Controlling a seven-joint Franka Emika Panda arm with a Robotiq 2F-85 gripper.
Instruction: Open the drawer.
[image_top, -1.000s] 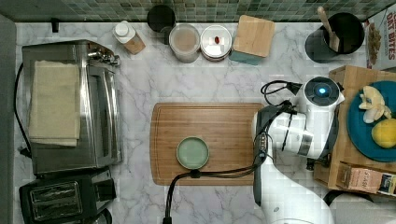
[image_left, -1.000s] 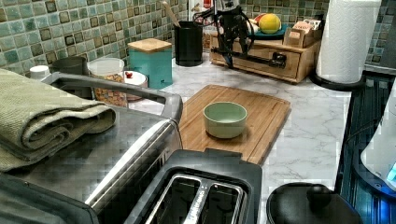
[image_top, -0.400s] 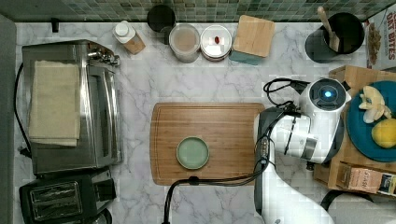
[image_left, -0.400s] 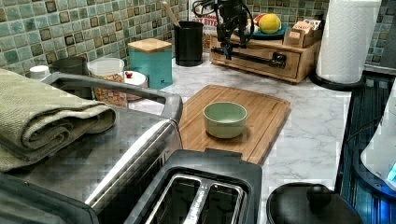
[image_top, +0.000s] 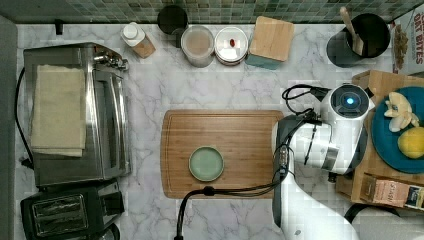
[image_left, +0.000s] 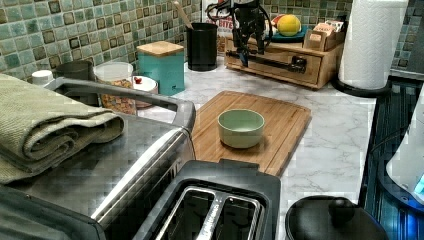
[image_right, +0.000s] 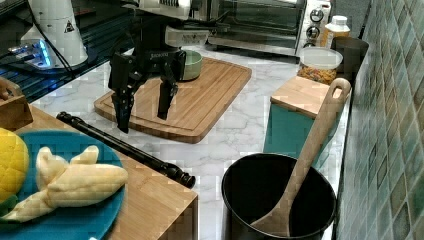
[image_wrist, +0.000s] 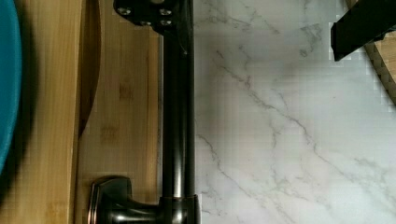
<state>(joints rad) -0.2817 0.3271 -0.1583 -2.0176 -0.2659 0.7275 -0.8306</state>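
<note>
**One gripper, fingers spread, poised over the drawer handle**

One arm is in play, and its gripper (image_right: 142, 112) hangs with both black fingers (image_right: 121, 107) wide apart and nothing between them. In the right view the tips sit well above the marble, on the cutting-board side of the long black bar handle (image_right: 125, 146), near it but not touching. The wrist view looks straight down the same bar (image_wrist: 177, 116): one finger (image_wrist: 154, 14) overlaps the bar's far end, the other (image_wrist: 362, 25) stands well off over the marble counter (image_wrist: 289, 140), so the bar lies under one finger and not between the pair.

And the drawer (image_left: 280, 62) itself: a light wooden box at the far end of the counter in the left view, just left of the paper towel roll (image_left: 372, 42), front flush and closed, the gripper (image_left: 245, 50) dangling before the left end of its handle. From the top view the box (image_top: 372, 92) sits at the right edge, carrying a teal plate (image_top: 387, 140) with fruit, the white arm (image_top: 330, 140) beside it.

Between the drawer and the toaster oven (image_top: 97, 112) lies the cutting board (image_top: 235, 135), a green bowl (image_top: 206, 163) resting on it.
</note>
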